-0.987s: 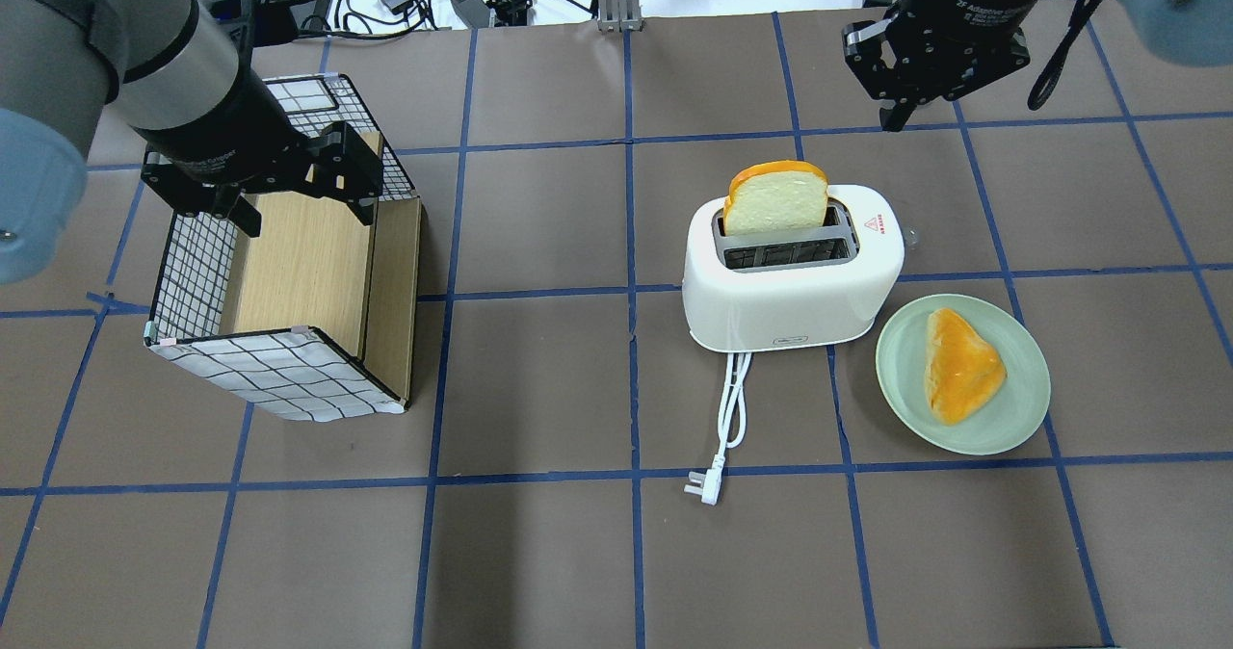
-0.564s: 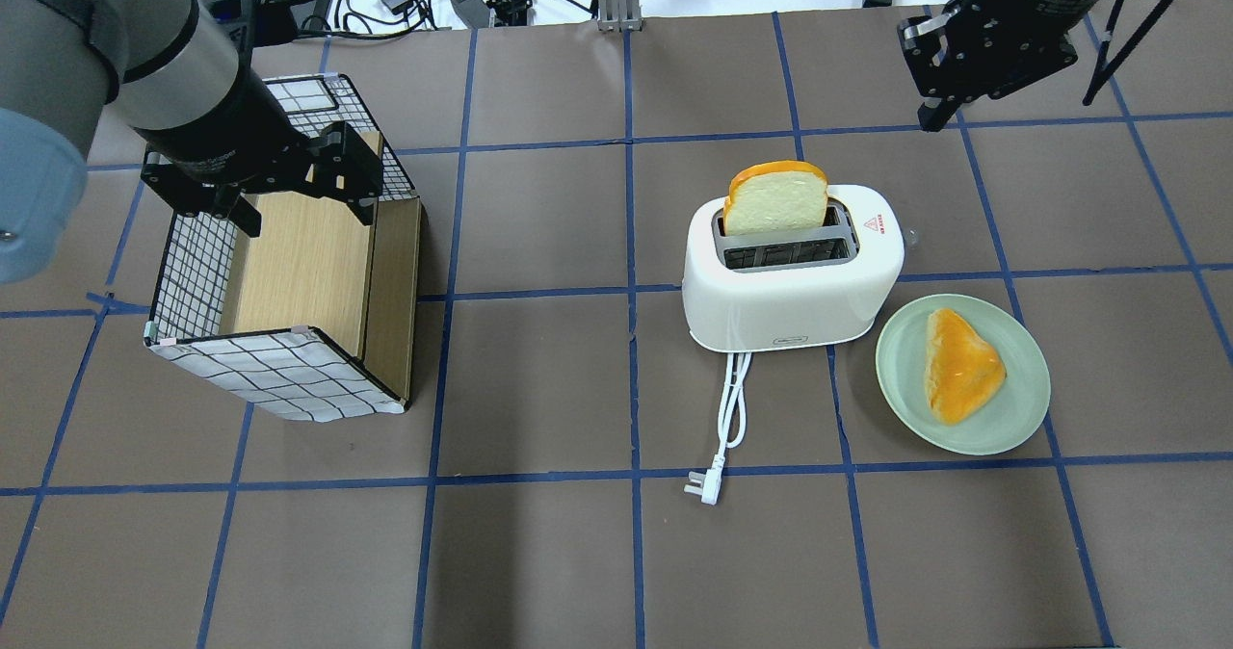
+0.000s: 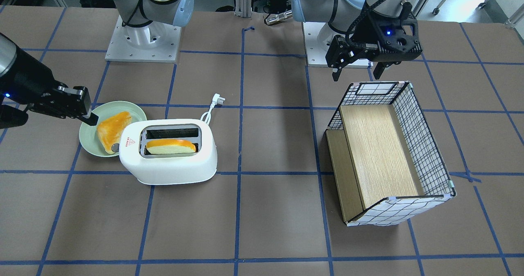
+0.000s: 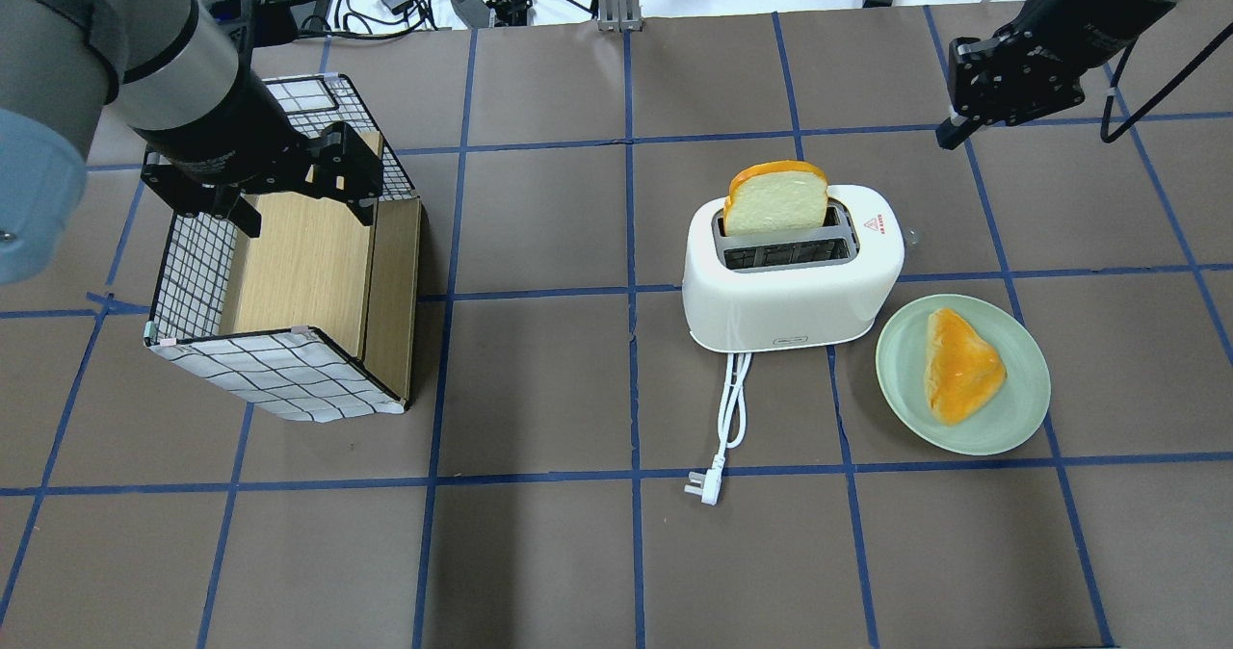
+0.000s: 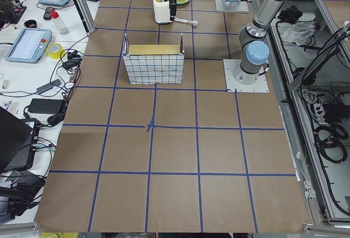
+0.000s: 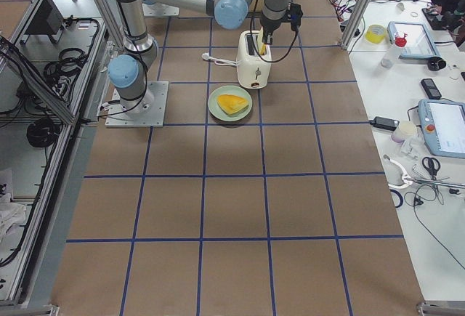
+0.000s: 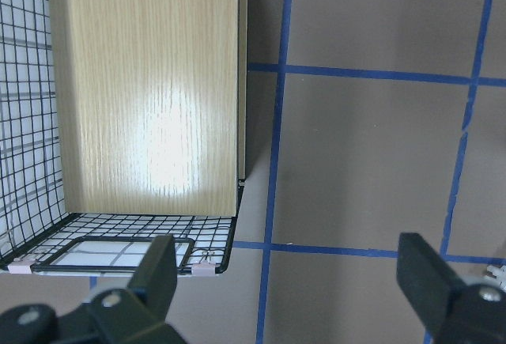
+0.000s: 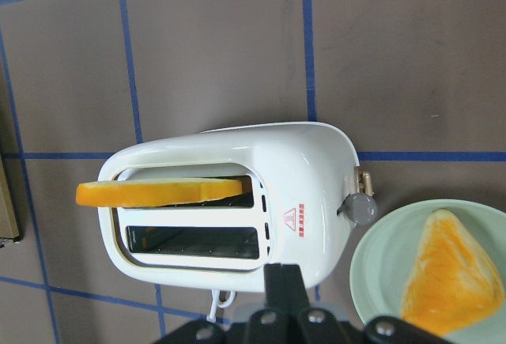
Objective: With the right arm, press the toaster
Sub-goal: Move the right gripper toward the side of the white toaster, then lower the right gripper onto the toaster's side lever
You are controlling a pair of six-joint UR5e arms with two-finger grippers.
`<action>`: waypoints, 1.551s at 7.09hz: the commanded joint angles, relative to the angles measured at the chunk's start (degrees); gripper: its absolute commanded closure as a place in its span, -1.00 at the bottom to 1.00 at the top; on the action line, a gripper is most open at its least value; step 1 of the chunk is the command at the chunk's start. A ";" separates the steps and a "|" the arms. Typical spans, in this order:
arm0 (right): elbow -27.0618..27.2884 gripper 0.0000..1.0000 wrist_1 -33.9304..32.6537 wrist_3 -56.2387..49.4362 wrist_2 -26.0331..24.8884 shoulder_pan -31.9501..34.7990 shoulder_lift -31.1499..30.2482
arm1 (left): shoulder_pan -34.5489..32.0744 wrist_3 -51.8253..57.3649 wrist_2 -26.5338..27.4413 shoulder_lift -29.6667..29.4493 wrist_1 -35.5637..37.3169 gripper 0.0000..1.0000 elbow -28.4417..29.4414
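Note:
The white two-slot toaster [image 4: 795, 288] stands right of the table's middle, with a slice of bread [image 4: 776, 201] upright in its far slot. Its small grey lever [image 8: 362, 208] sticks out of the end nearest the plate. My right gripper [image 4: 950, 135] is shut and empty, up in the air beyond and to the right of the toaster, touching nothing. It also shows in the front view [image 3: 91, 120] above the plate's far rim. My left gripper [image 4: 303, 208] is open and empty, hovering over the near end of the wire basket [image 4: 289, 370].
A pale green plate [image 4: 896, 370] with an orange-crusted piece of bread [image 4: 958, 365] lies right of the toaster on the near side. The toaster's white cord and plug [image 4: 729, 418] trail towards the robot. The basket holds a wooden board [image 3: 376, 149].
My right gripper has swung to the right and a little nearer in the overhead view, turning as it went. The left arm, toaster and bread have not moved.

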 commanded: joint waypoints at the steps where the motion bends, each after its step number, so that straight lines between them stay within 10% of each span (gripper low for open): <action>1: 5.76 1.00 -7.60 -0.74 3.91 -0.73 2.08 | 0.00 0.00 0.00 0.00 0.04 -1.00 0.00; 11: 11.40 1.00 -10.99 -3.99 5.06 -4.78 5.86 | 0.00 0.00 0.00 0.00 0.04 -1.00 0.00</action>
